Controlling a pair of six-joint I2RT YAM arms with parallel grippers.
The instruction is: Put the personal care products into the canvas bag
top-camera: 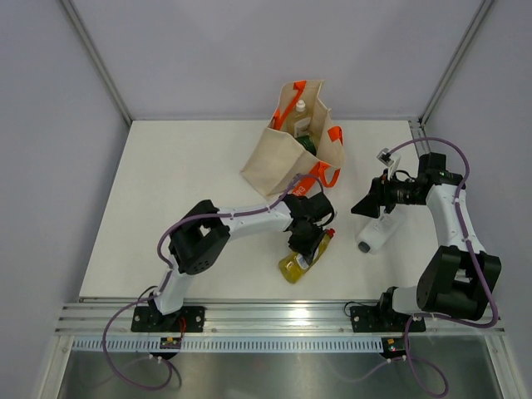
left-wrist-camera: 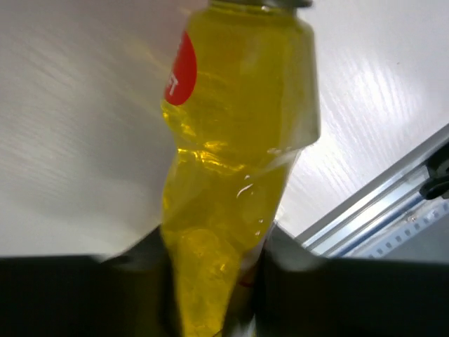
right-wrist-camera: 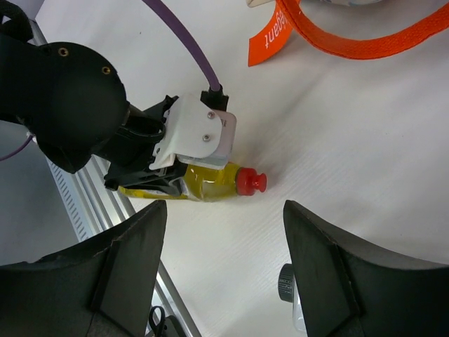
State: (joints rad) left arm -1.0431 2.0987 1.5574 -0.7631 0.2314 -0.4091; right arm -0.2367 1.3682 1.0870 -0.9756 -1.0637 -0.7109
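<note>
A yellow bottle with a red cap lies on the white table near the front edge. My left gripper is shut on its body, and the left wrist view shows the yellow bottle pinched and dented between the dark fingers. A white bottle with a dark cap lies to the right. My right gripper hovers open well above it, holding nothing. The canvas bag stands at the back with a white-capped bottle and a green bottle inside.
One orange strap handle of the bag trails onto the table toward the left gripper, and it also shows as an orange strap in the right wrist view. An aluminium rail runs along the near table edge. Grey walls enclose the sides.
</note>
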